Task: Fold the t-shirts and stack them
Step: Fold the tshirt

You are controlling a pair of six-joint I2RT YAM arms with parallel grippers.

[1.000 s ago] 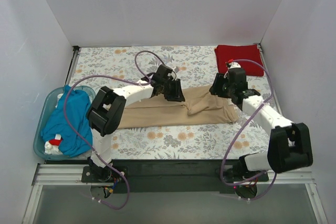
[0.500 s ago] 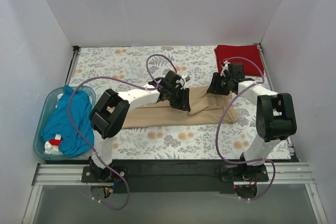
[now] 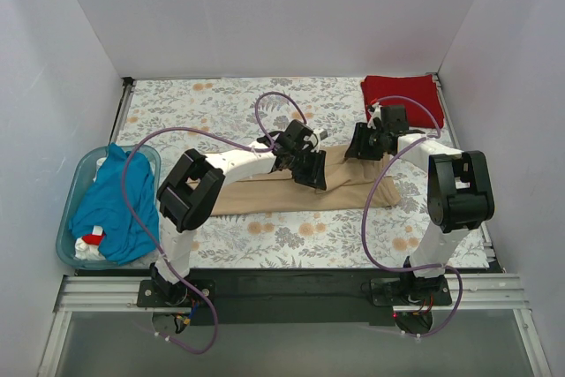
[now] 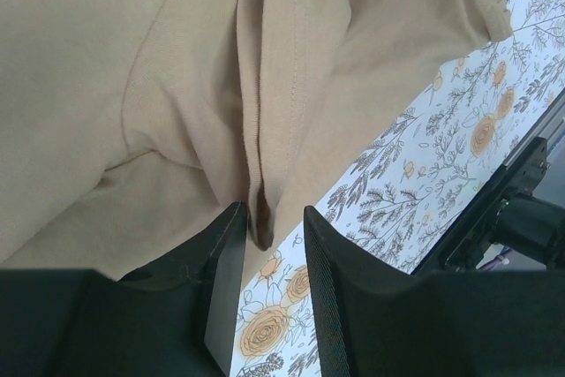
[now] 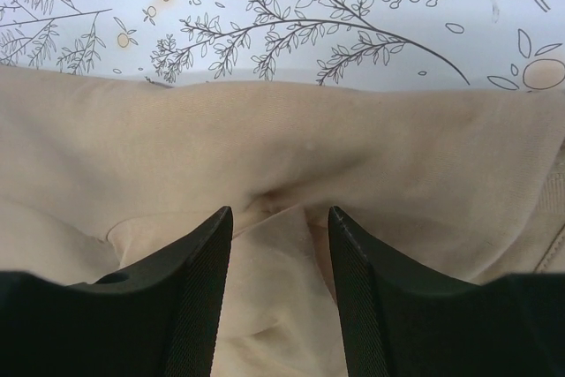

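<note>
The left tool (image 4: 265, 229) — closing around a tan t-shirt (image 4: 177, 59) fold — has moved slightly rightward. The right tool (image 5: 281, 218) rests spread, empty; fold seemingly half-made.

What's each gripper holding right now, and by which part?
Only the tan t-shirt is involved. The left gripper has a hemmed fold between its fingers; the right gripper straddles a pucker by its far edge. Clamping cannot be told.

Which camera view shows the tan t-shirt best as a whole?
The top external view: it alone shows the tan t-shirt from end to end on the tablecloth, though partly covered. The left wrist view shows only a seamed fold up close; the right wrist view, only a wrinkled patch by its edge.
</note>
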